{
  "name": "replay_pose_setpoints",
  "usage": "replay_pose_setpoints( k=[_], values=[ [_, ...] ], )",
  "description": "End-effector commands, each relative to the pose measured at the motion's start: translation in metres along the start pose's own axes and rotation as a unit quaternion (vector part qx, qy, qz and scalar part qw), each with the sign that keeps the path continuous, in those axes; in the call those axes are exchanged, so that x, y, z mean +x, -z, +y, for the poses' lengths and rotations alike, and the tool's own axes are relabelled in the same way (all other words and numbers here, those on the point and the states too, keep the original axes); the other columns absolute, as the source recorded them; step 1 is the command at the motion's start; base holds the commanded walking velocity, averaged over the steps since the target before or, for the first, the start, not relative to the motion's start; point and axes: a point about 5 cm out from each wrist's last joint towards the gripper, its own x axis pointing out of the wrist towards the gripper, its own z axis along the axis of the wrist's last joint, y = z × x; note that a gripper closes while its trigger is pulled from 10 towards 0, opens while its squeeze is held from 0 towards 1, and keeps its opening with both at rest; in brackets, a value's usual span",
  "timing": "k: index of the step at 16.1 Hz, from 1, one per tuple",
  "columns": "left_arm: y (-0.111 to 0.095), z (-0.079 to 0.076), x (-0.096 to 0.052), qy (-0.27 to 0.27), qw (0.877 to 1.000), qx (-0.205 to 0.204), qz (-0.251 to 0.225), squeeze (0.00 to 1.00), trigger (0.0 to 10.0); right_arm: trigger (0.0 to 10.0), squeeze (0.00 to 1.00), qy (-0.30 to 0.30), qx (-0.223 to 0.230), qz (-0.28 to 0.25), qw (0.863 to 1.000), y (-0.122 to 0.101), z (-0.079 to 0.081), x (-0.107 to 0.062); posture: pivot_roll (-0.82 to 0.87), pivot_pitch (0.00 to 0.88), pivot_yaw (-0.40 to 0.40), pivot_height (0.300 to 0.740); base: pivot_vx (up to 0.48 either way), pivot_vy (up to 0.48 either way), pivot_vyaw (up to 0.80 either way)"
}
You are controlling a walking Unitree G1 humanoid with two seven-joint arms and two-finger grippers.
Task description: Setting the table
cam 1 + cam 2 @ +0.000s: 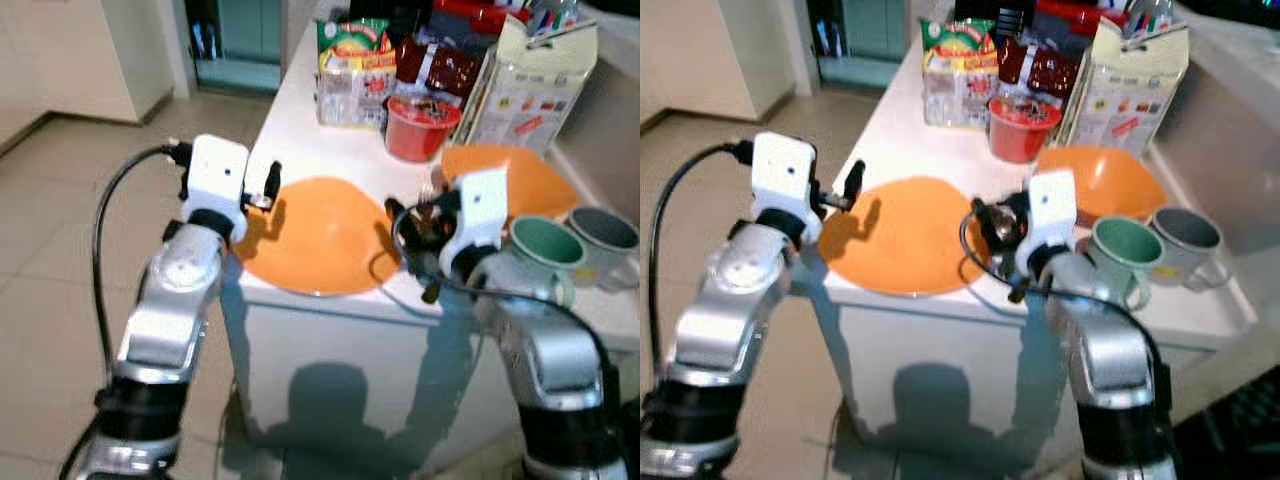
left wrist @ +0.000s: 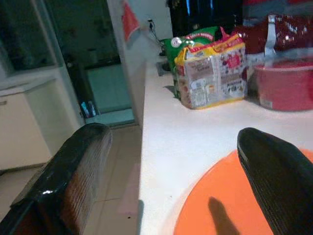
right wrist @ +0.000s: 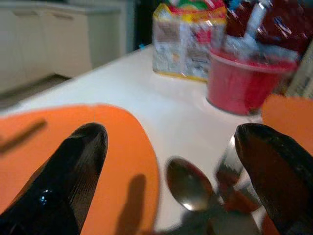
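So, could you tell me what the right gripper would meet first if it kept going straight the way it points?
Most likely the red tub, standing on the white table ahead, beyond the open fingers of the right gripper. Depth is hard to judge.

Left tool [image 1: 268, 190] over near-left edge of surface [image 1: 300, 110], fingers apart. Plate [image 1: 320, 235] just right of left tool, left of right tool [image 1: 405, 225]. Spoon [image 3: 188, 186] on surface between right tool's fingers, beside plate. Tub [image 1: 420, 127] beyond right tool; packets [image 1: 355, 75] further back, left of tub. Second plate [image 1: 530, 175] behind right tool's wrist; two mugs [image 1: 545, 250] to its right.
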Motion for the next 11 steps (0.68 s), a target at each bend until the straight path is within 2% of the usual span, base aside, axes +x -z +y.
replay_pose_setpoints(
  k=[1,2,3,5,7,8,11],
  values=[
    [-0.009,-0.002,0.000,0.017,1.000,0.009,-0.009,0.00,10.0,10.0,1.00,-0.009,-0.007,0.003,1.000,-0.007,-0.007,0.004,0.01,0.000,-0.046,0.740,0.000,0.000,0.00],
    [-0.009,-0.003,-0.001,0.027,1.000,0.008,-0.004,0.00,10.0,10.0,1.00,-0.017,-0.034,0.024,0.999,-0.008,-0.016,0.010,0.01,0.000,-0.042,0.740,0.000,0.000,0.00],
    [-0.010,-0.005,-0.003,0.038,0.999,0.000,0.001,0.00,10.0,10.0,1.00,-0.025,-0.039,0.041,0.998,-0.006,-0.024,0.013,0.00,0.000,-0.042,0.740,0.000,0.000,0.00],
    [-0.011,-0.018,-0.011,0.118,0.993,0.017,0.008,0.00,10.0,10.0,1.00,-0.053,-0.049,0.092,0.993,-0.001,-0.039,0.022,0.01,0.000,-0.043,0.740,0.000,0.000,0.00],
    [-0.011,-0.024,-0.019,0.147,0.989,0.014,0.009,0.00,10.0,10.0,1.00,-0.067,-0.052,0.130,0.988,0.004,-0.049,0.025,0.01,0.000,-0.046,0.740,0.000,0.000,0.00],
    [-0.011,-0.031,-0.028,0.181,0.983,0.005,0.014,0.00,10.0,10.0,1.00,-0.085,-0.061,0.171,0.980,0.009,-0.059,0.024,0.01,0.000,-0.060,0.740,0.000,0.000,0.00],
    [-0.010,-0.041,-0.043,0.249,0.968,0.001,0.023,0.00,10.0,10.0,1.00,-0.082,-0.074,0.202,0.973,0.008,-0.071,0.025,0.00,0.000,-0.071,0.740,0.000,0.000,0.00]
  ],
)
